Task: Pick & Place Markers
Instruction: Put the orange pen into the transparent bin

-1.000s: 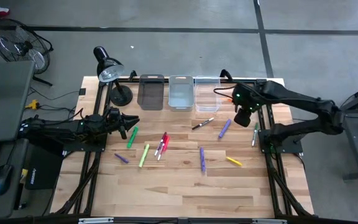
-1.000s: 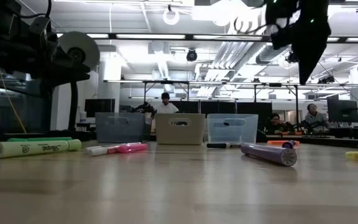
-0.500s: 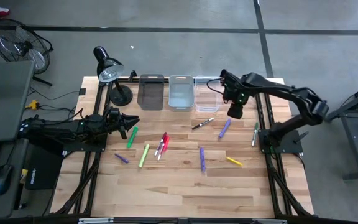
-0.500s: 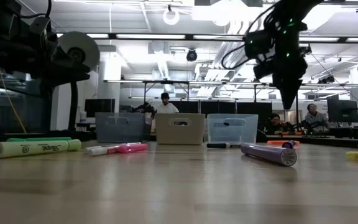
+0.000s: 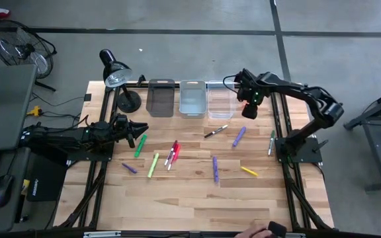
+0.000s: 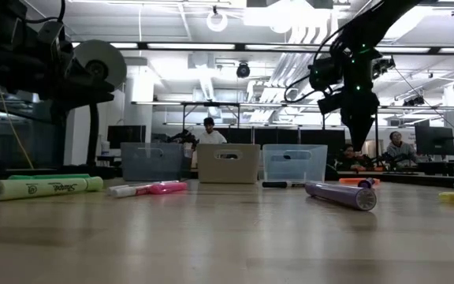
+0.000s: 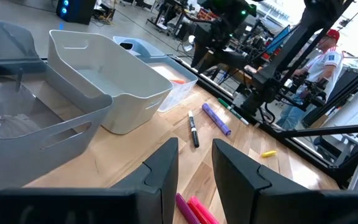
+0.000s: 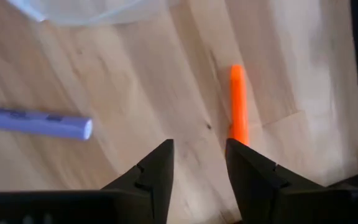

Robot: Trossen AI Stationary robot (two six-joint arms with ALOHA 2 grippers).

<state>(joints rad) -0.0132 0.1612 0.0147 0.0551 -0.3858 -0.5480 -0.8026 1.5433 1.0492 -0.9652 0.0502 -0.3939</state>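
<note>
The right end effector, jaws parted and empty, hangs above the orange marker lying on the tabletop near the clear bin, so next it should descend straight and close on it.

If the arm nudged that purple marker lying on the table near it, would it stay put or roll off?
Probably it would roll: the purple marker is a round tube lying on its side on the smooth wooden table. It looks stiff and light, so a sideways nudge should send it off, while a push along its length would likely only slide it.
</note>
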